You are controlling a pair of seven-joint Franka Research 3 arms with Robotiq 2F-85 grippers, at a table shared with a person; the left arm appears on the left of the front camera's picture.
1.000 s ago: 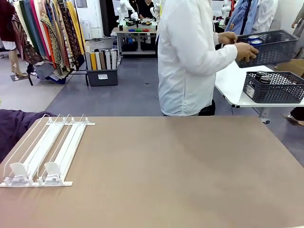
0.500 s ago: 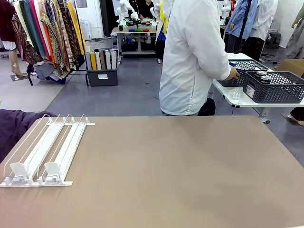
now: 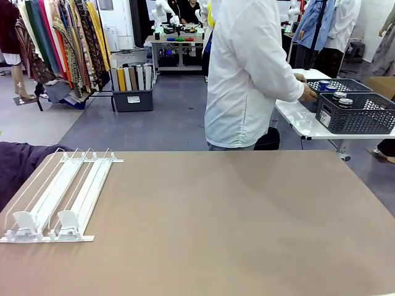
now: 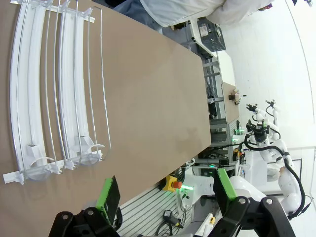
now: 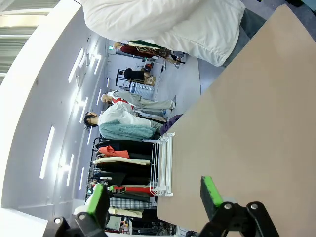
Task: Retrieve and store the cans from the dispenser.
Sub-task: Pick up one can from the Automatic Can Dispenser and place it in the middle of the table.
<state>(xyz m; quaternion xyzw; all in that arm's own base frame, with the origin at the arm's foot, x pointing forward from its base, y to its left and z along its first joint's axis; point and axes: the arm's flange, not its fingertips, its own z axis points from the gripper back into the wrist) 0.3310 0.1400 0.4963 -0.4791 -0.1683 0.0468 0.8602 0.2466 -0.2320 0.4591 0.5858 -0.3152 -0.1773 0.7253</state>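
the white dispenser (image 3: 57,194) lies flat at the left end of the brown table (image 3: 234,222), its lanes running from the near edge toward the far side, with two white pusher tabs at the near end and no cans in the lanes. in the left wrist view the dispenser (image 4: 54,94) sits ahead of the left pincer (image 4: 165,190), whose green-padded fingers (image 4: 107,192) stand wide apart with nothing between them, held above the table's near edge and well apart from the rack. the right pincer (image 5: 153,192) is likewise spread wide and has hold of nothing, poised over the table (image 5: 256,128) with the dispenser (image 5: 162,165) small and far off at the other end. beyond the far side of the table a person in a white shirt (image 3: 247,74) stands turned toward a white side table (image 3: 296,117) on the right, one arm stretched forward with the hand (image 3: 307,93) at the edge of a dark grey lattice basket (image 3: 333,86). a second dark grey basket (image 3: 358,114) sits just beside it, nearer the camera. cans (image 3: 342,98) show their silver tops inside the nearer basket, and blue cans (image 3: 325,86) sit in the farther one by the hand; whether the hand grips the basket or a can i cannot tell.
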